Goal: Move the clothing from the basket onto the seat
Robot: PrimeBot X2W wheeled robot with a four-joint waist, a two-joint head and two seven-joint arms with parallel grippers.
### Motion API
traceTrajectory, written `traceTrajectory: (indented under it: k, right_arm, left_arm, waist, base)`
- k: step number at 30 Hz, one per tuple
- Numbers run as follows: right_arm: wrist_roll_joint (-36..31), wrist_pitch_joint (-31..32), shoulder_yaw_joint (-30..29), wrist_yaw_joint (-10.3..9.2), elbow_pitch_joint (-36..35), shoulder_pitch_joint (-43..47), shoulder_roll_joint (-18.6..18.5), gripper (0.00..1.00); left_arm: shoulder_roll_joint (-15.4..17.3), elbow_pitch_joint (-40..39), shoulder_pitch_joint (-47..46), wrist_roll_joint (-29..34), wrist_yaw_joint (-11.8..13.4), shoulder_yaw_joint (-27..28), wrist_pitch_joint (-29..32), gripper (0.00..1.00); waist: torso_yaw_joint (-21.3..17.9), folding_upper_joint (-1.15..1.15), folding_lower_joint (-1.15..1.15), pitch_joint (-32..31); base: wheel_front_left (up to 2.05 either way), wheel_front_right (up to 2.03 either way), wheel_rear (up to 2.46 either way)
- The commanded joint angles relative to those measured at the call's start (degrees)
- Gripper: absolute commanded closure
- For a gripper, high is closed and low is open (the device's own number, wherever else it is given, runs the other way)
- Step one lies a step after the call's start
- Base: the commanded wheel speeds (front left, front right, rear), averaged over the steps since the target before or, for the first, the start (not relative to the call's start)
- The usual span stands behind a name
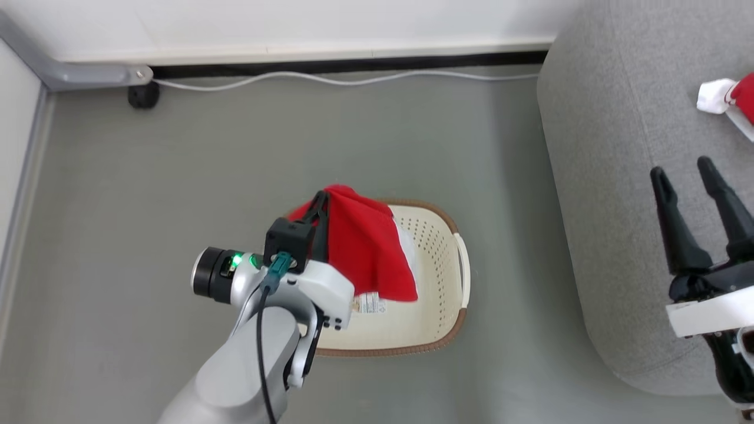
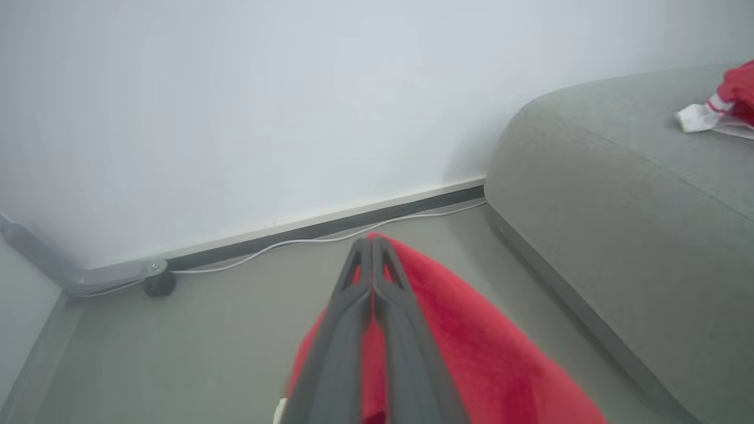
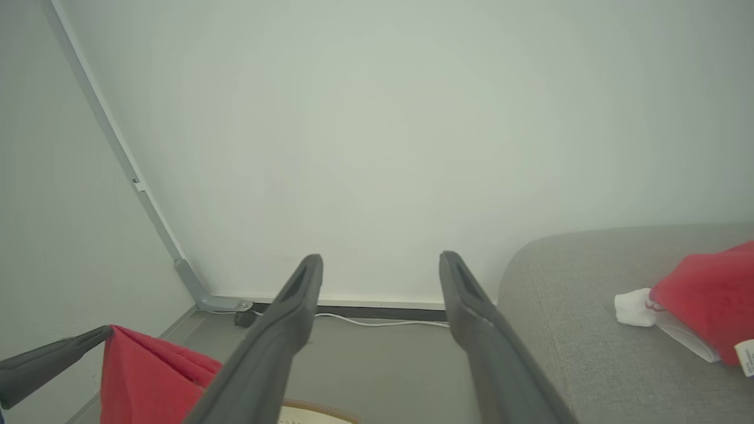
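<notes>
The garment [image 1: 365,247] looks matt cloth, basket [image 1: 435,237] smooth plastic, sofa [image 1: 612,176] woven fabric.

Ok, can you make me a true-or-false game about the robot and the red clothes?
1. The left gripper is pinching a red cloth. True.
2. The right gripper is holding something. False: its fingers are spread apart with nothing between them.
3. The basket sits on the sofa. False: it stands on the floor beside the sofa.
4. Another red garment lies on the sofa. True.
</notes>
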Motion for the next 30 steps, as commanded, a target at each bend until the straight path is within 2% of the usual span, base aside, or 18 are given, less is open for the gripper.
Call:
traceTrajectory:
  k: [1, 7, 8, 17, 22, 30]
  right_arm:
    - [-1.1, -0.28, 0.99, 0.17, -0.33, 1.52, -0.48, 0.0]
    - [-2.53, -0.28, 2.35, 0.17, 2.13, 2.91, 1.7, 0.0]
    - [-2.53, -0.28, 2.35, 0.17, 2.13, 2.91, 1.7, 0.0]
    - [-4.91, -0.28, 4.13, 0.17, 5.6, 5.33, 5.2, 0.0]
    - [-6.08, -0.28, 4.66, 0.17, 7.01, 6.57, 7.51, 0.0]
    - [-7.6, -0.28, 4.94, 0.17, 7.83, 7.13, 8.91, 0.0]
  left_arm:
    - [1.5, -2.97, 1.65, 2.04, -2.49, 3.68, -0.59, 1.0]
    - [3.18, -6.62, 7.12, 5.58, -9.46, 9.25, -0.6, 1.0]
    - [3.18, -6.62, 7.12, 5.58, -9.46, 9.25, -0.6, 1.0]
    - [4.42, -10.27, 12.47, 8.01, -17.37, 14.95, -0.6, 1.0]
    - [4.88, -11.56, 13.45, 8.08, -20.42, 16.93, -0.6, 1.0]
    - [4.62, -15.81, 10.52, 9.28, -21.53, 16.12, 0.02, 1.0]
  waist:
    - [0.87, 0.0, 0.0, -2.94]
    - [1.14, 0.0, 0.0, -7.27]
    - [1.14, 0.0, 0.0, -7.27]
    - [1.33, 0.0, 0.0, -13.22]
    - [1.45, 0.0, 0.0, -15.33]
    - [2.18, 0.0, 0.0, -16.09]
  base:
    - [0.0, 0.0, 0.0]
    - [0.0, 0.0, 0.0]
    - [0.0, 0.0, 0.0]
    - [0.0, 0.0, 0.0]
    - [0.0, 0.0, 0.0]
    - [0.0, 0.0, 0.0]
